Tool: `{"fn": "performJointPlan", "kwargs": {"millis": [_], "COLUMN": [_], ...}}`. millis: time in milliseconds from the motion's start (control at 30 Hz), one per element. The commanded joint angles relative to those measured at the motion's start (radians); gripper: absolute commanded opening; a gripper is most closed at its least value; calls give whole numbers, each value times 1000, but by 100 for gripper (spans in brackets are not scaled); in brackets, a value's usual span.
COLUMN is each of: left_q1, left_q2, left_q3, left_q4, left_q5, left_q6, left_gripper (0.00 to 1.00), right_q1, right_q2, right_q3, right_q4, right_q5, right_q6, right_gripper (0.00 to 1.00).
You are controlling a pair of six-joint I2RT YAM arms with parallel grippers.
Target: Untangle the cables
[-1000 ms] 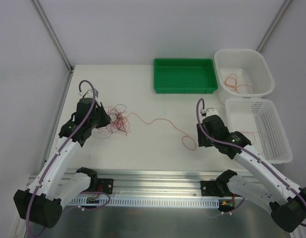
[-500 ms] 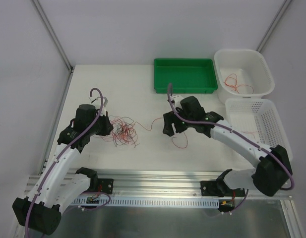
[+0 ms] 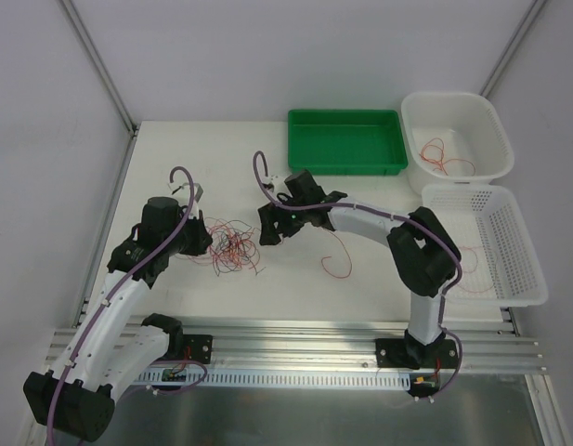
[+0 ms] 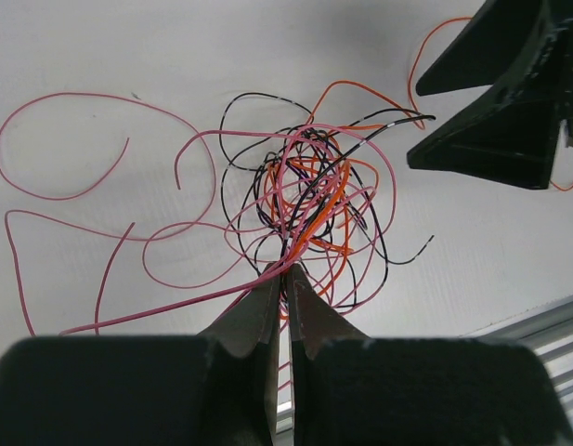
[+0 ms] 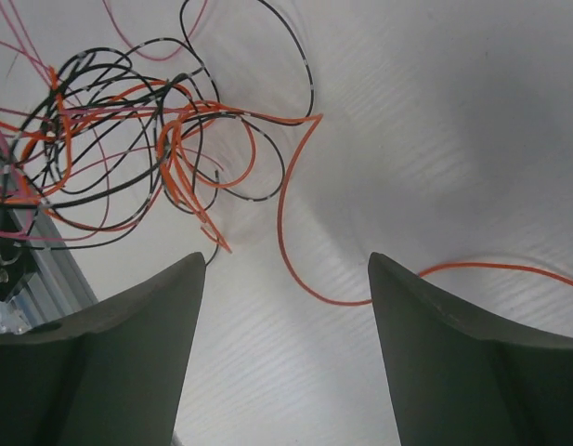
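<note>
Red, pink and black thin wire cables (image 3: pixel 232 243) lie knotted on the white table (image 3: pixel 221 149), the left gripper (image 4: pixel 286 268) clamped tight on strands at the knot's edge, so the wide-open, empty right gripper (image 5: pixel 286 262) should take one loose orange strand (image 5: pixel 279 218) and draw gently.

No text, label, brand, number or sign can be read in any view.

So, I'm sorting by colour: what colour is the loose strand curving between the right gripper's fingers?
The strand is orange, clearest in the right wrist view.
</note>
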Motion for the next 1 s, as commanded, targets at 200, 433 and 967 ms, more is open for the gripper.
{"fn": "performJointPlan", "kwargs": {"millis": [200,433,967], "left_q1": [3,3,78], "left_q2": [-5,-7,-1], "left_q3": [-10,-11,7], "left_q4": [23,3,-65], "left_q5": [-11,-194,-444], "left_q6": [18,-6,-78], "left_gripper": [0,0,0], "right_q1": [2,-29,-433], "right_q2": [139,-40,-901], "right_q3": [123,-7,-195], "right_q4": [78,40,-343], "right_q5": [-62,-3,222], "right_q6": [8,-22,-36], "right_gripper": [34,1,1]}}
